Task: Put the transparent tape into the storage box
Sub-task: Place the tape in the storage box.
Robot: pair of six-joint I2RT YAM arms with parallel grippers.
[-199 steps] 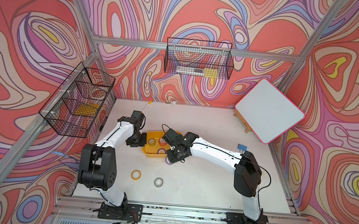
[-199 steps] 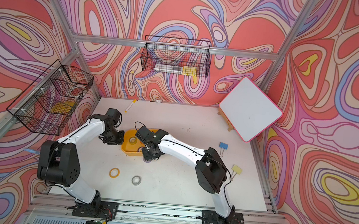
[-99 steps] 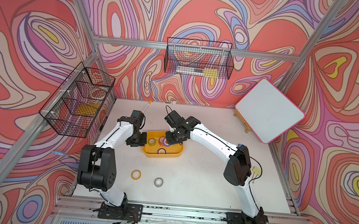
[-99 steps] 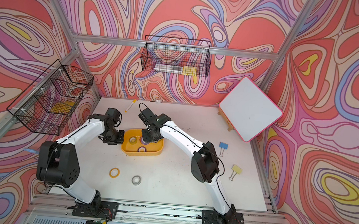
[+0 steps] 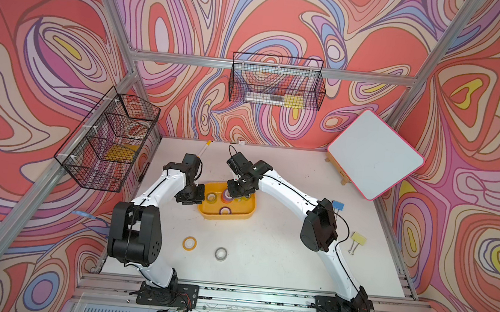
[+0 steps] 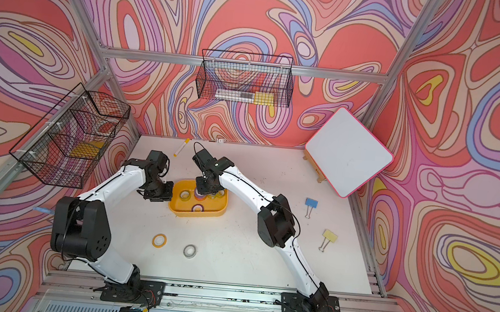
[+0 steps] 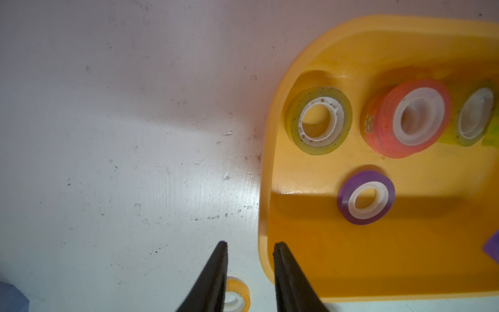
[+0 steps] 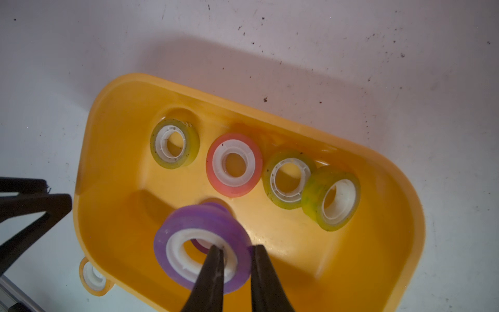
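Right arm moves from near edge of box (image 5: 205, 213) to above its middle. Right end effector (image 8: 235, 250) pinches wall of purple tape (image 8: 189, 224), one finger through core. Tape hangs blurred over box floor, above second purple roll (image 7: 366, 198). Left end effector (image 7: 249, 244) straddles box rim; grip unclear.

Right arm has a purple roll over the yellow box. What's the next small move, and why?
Probably open the right gripper: it pinches the purple tape roll by its wall above the storage box floor, so the roll should drop inside.
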